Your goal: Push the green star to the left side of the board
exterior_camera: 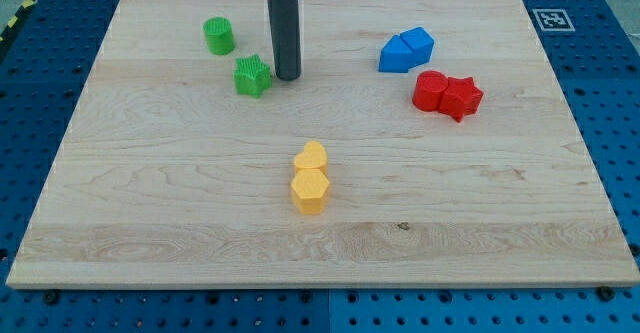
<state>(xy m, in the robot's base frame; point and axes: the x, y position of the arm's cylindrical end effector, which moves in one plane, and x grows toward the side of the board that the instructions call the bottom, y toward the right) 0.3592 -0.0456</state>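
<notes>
The green star (253, 76) lies on the wooden board (180, 193) in the upper left part of the view. My tip (287, 77) stands just to the star's right, very close to it or touching it. The dark rod rises straight up from there to the view's top. A green cylinder (219, 36) stands up and to the left of the star, apart from it.
Two blue blocks (407, 51) sit together at the upper right. Two red blocks (447, 94), one star-like, touch just below them. Two yellow blocks (311, 177) sit touching near the board's middle. A fiducial marker (550, 19) is at the top right corner.
</notes>
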